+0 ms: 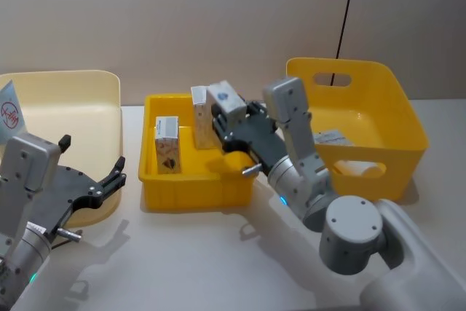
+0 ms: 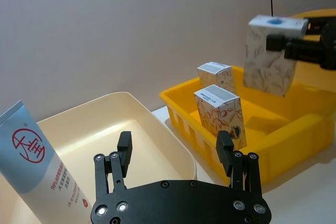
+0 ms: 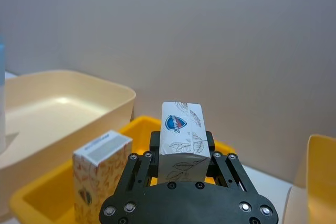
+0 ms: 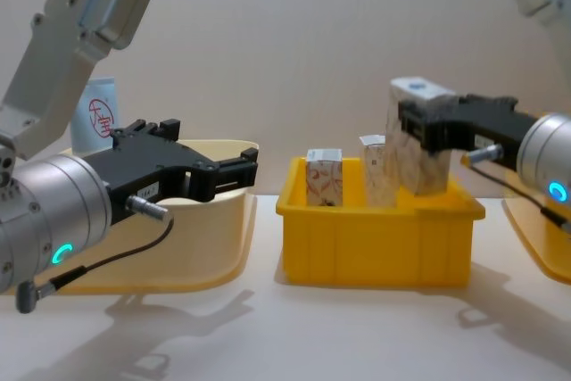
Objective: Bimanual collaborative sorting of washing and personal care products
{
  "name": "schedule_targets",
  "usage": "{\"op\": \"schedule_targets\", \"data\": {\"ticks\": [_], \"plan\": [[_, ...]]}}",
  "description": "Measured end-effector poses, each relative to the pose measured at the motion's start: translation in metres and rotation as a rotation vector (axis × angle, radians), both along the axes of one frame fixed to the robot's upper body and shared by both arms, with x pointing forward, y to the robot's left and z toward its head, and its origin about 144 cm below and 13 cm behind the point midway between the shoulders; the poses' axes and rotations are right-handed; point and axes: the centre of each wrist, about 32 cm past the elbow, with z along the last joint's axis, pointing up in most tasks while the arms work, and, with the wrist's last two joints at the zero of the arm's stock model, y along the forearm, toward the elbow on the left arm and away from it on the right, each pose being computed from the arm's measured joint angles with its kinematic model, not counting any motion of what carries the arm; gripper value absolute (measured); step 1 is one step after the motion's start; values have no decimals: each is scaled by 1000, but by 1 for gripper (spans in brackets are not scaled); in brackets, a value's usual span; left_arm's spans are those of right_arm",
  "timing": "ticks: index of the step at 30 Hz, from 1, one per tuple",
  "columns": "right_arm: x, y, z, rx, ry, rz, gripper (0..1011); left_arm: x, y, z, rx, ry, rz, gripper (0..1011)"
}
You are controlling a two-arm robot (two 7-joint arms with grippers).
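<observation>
Yellow shallow plastic tray (image 1: 195,189) sits mid-bench, and my right pincer (image 1: 218,123) is over its back right part, clenched on a white carton with a leaf print and a blue round logo on top (image 1: 226,98). I see that carton held clear above the tray in the chest view (image 4: 417,136) and tilted in the left wrist view (image 2: 271,53); in the right wrist view it is gripped between the two black fingers (image 3: 180,140).

Two more small white cartons with orange-brown floral print stand upright inside the same tray: one near the front left (image 1: 167,144), one further back by the held carton (image 1: 200,116). The two are apart, not touching.

My left pincer (image 1: 91,167) hangs over the right part of the cream-coloured plastic tray (image 1: 73,100) on the left side of the bench, fingers (image 2: 124,148) spread and released, nothing between them.

A tall pale-blue squeeze tube with a red round logo and red print (image 2: 37,163) stands leaning in that cream tray at its left side; I catch its top at the edge of the head view (image 1: 9,113) and behind the left arm in the chest view (image 4: 96,113).

A deep yellow plastic bin with a handle slot (image 1: 364,118) sits on the right of the bench, behind my right arm. Something pale lies inside it; I cannot tell what.

The white bench (image 1: 218,260) carries all three containers.
</observation>
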Motion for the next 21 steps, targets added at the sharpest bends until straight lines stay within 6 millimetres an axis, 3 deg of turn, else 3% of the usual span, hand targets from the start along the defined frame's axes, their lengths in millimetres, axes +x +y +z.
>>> {"op": "schedule_targets", "data": {"ticks": [21], "plan": [[-4, -33, 31, 113, -273, -102, 444, 0, 0, 0, 0, 0, 0, 1000]]}}
